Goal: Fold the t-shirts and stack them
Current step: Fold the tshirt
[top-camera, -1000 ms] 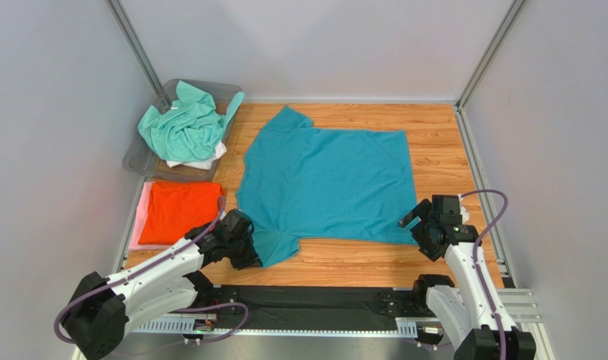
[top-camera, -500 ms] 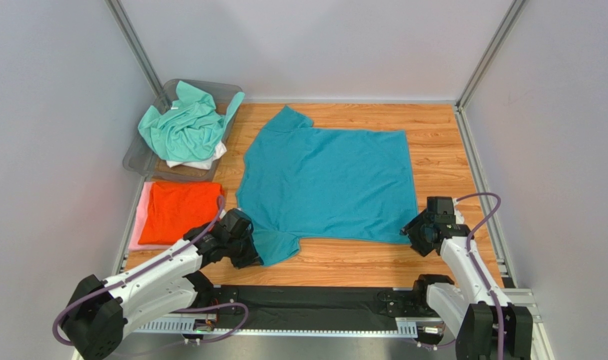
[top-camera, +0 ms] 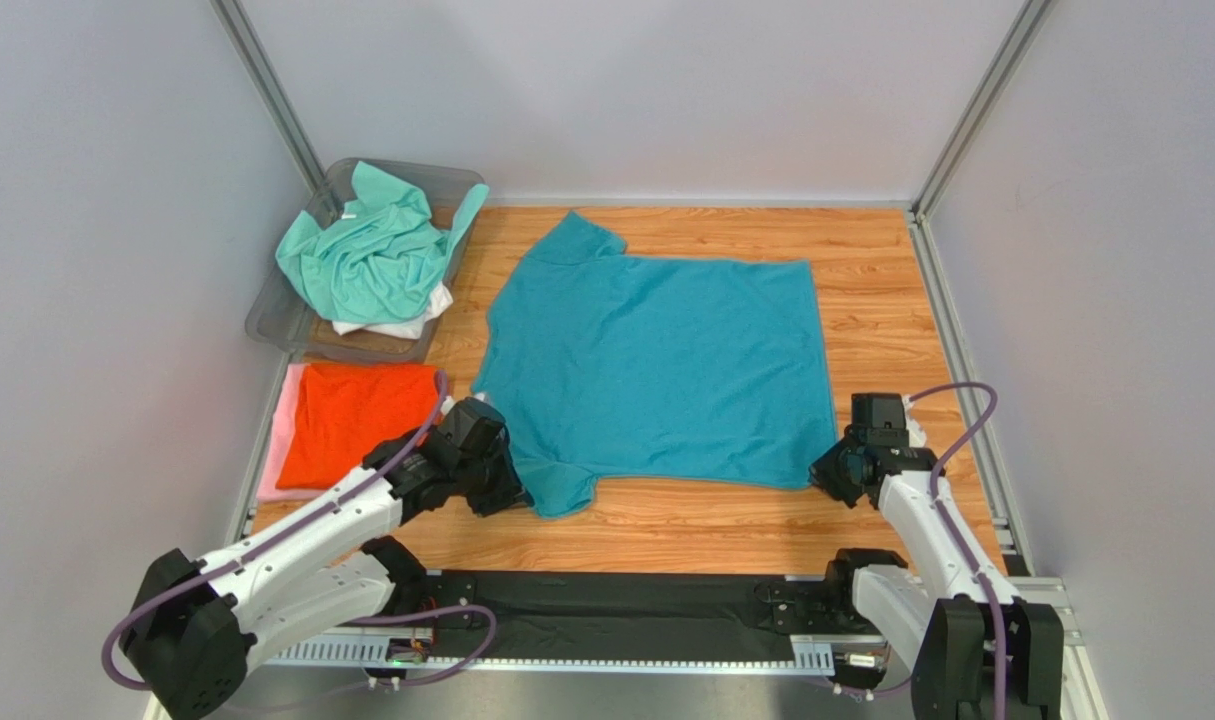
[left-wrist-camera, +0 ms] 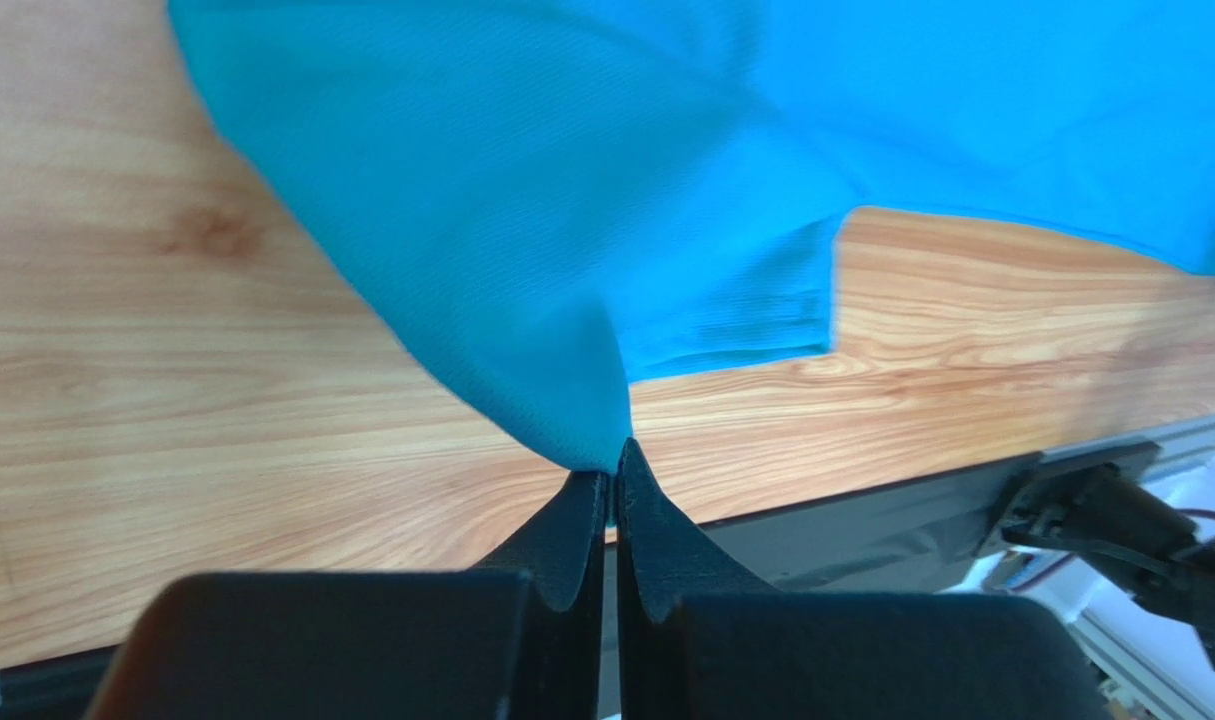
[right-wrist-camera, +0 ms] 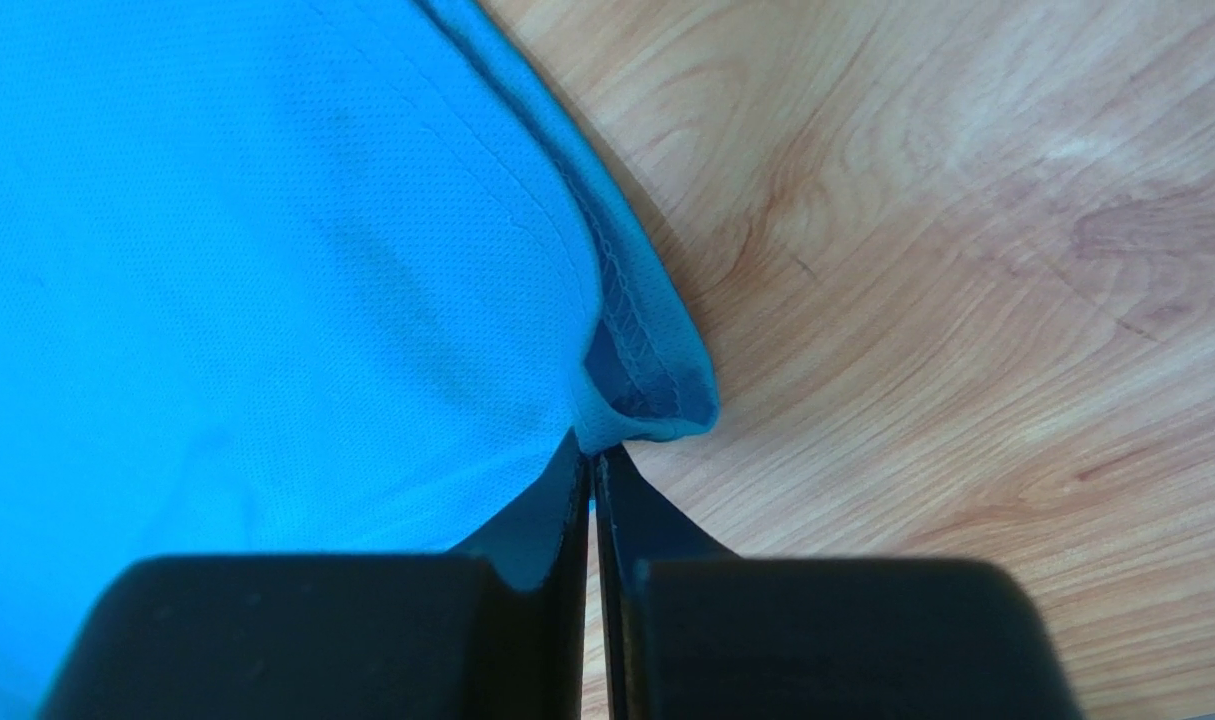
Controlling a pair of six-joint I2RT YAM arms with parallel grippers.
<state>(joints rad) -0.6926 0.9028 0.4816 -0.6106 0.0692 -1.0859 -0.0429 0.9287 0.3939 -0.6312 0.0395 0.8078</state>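
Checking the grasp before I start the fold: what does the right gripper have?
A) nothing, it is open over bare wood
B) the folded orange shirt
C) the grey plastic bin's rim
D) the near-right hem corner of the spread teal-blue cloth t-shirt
D: the right wrist view shows the right gripper shut on the hemmed corner of the teal-blue t-shirt.

My bench (top-camera: 869, 285) is warm-grained wood and fills the middle of the top view. A clear grey plastic bin (top-camera: 272, 312) sits at the upper left, at the bench's far corner. Plain grey walls (top-camera: 643, 90) close in on three sides. A metal post (top-camera: 268, 83) slants in each upper corner. A black strip (top-camera: 628, 600) runs along the lower edge, above a silvery rail (top-camera: 568, 657).
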